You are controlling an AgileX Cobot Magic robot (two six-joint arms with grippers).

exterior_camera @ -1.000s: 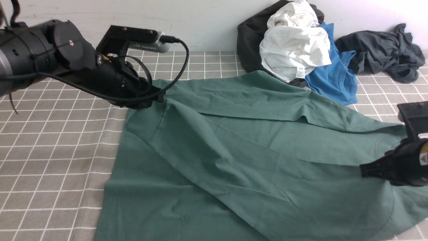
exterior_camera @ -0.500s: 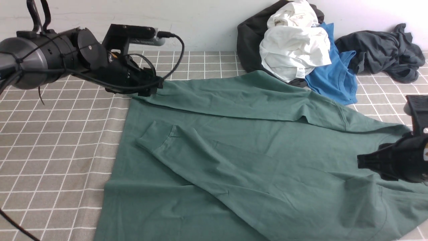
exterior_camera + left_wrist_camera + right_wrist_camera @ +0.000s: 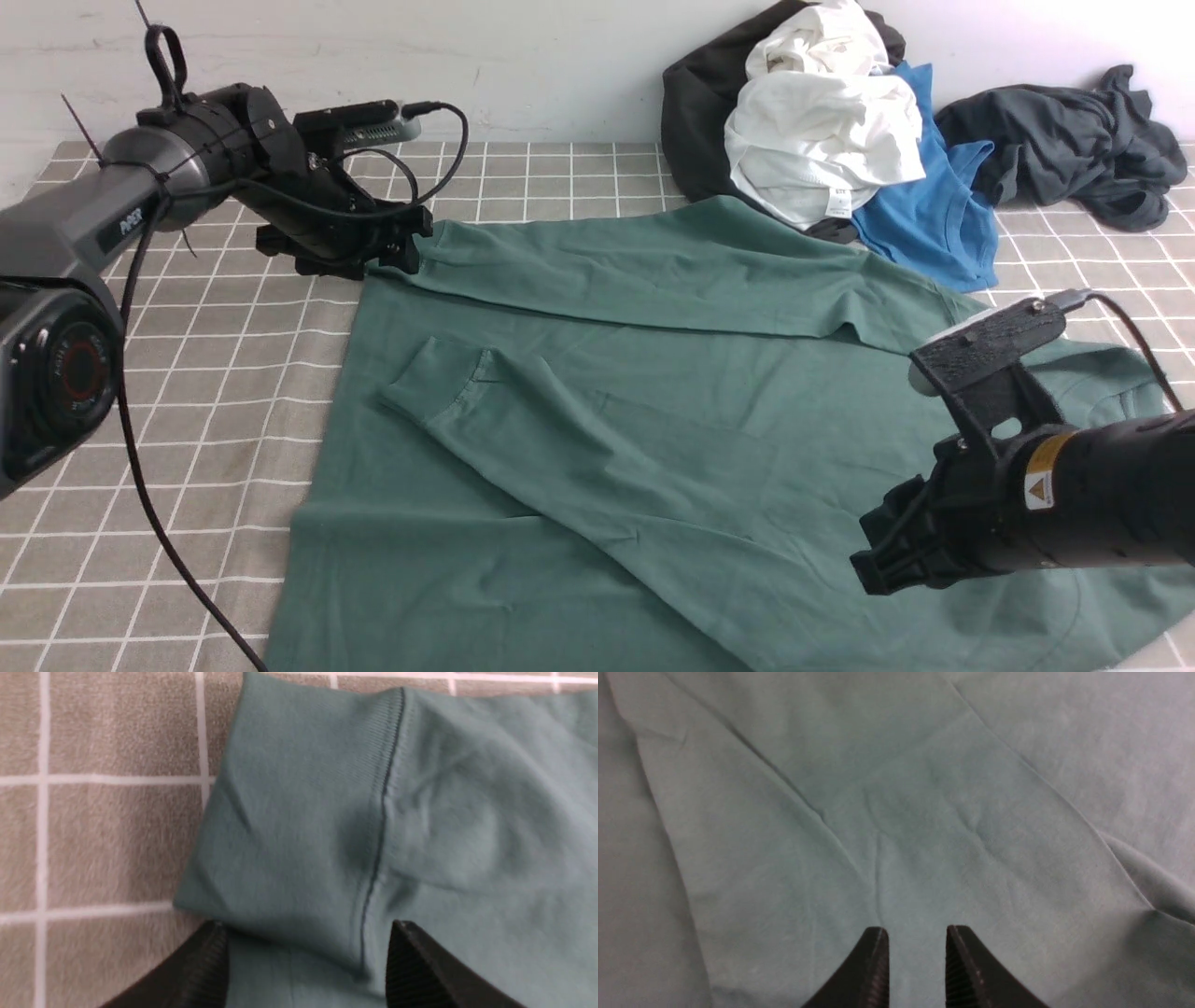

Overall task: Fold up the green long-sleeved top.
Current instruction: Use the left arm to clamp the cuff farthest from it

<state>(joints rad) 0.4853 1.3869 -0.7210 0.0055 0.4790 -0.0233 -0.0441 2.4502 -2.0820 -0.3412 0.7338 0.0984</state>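
The green long-sleeved top (image 3: 653, 420) lies spread on the checked tablecloth (image 3: 187, 420). One sleeve runs diagonally across its body and ends in a cuff (image 3: 434, 373). The other sleeve lies along the far edge. My left gripper (image 3: 415, 245) is low at that far sleeve's ribbed cuff (image 3: 303, 812). Its jaws (image 3: 306, 926) stand wide open, with green cloth lying between the fingers. My right gripper (image 3: 868, 565) hovers over the near right part of the top. Its fingers (image 3: 878, 961) are a small gap apart over flat cloth (image 3: 896, 812), gripping nothing.
A heap of clothes sits at the back right against the wall: a white garment (image 3: 822, 131), a black one (image 3: 695, 112), a bright blue T-shirt (image 3: 934, 224) touching the top's far edge, and a dark grey garment (image 3: 1064, 140). Bare checked cloth lies to the left.
The left gripper let go of the raised sleeve, which dropped across the top, then drew back to the far sleeve's cuff. The right gripper opened, left the right edge and moved left and nearer.
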